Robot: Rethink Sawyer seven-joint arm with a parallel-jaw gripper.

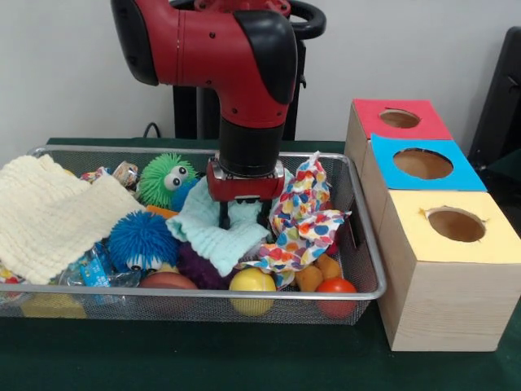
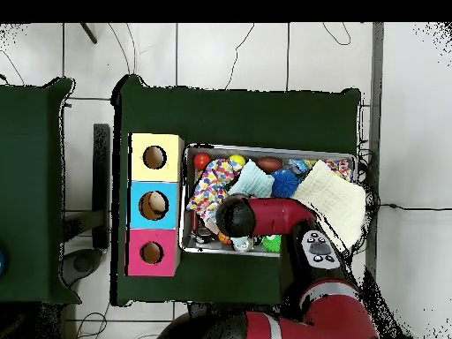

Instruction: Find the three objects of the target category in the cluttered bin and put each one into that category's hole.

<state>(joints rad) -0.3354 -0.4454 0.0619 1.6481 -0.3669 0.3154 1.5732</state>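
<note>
The wire-mesh bin is full of mixed things. My gripper points straight down in its middle. The two fingers stand apart and press into a pale mint cloth, which bunches up between them. A polka-dot cloth lies just to the right of the gripper. The hole in the red-topped box is the farthest of three, to the right of the bin. In the overhead view the arm hides the gripper above the bin, and the red box's hole is at the left.
A cream cloth covers the bin's left end. Green, blue and purple fuzzy balls, a yellow ball, a red tomato and orange pieces lie around. Blue-topped and yellow-topped boxes stand nearer.
</note>
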